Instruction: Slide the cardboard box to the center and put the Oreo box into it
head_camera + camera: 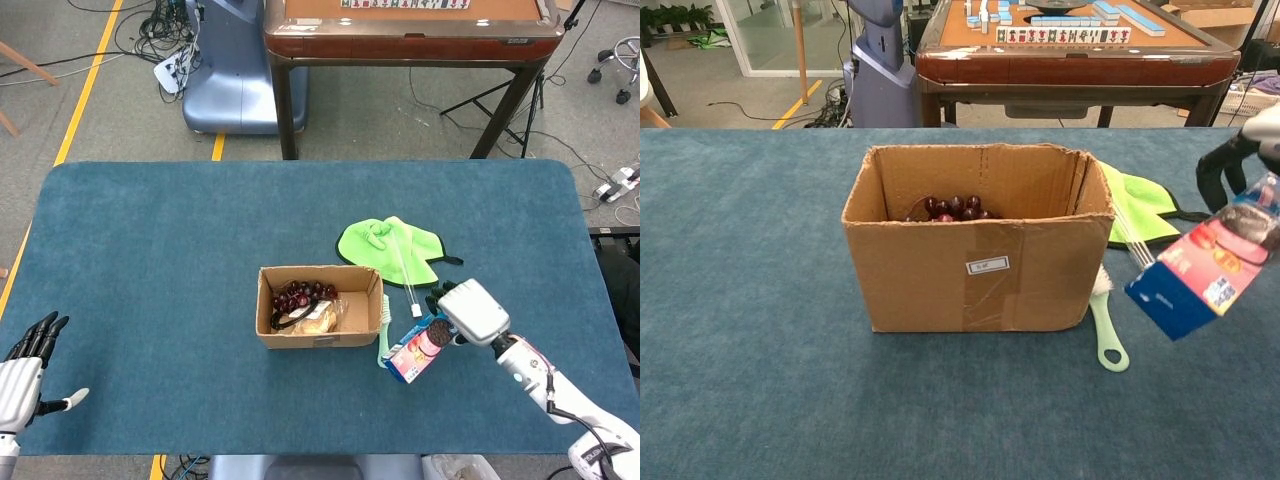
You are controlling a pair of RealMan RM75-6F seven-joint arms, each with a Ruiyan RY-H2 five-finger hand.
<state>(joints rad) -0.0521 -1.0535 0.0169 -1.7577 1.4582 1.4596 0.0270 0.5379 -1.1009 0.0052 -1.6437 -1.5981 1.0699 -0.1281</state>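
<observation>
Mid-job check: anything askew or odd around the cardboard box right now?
Nothing spilled or damaged. The Oreo box hangs tilted, off the table, in the right hand, its low end toward the cardboard box. A green brush lies against the box's right side, below the carry path. The box already holds grapes and a bag.
</observation>
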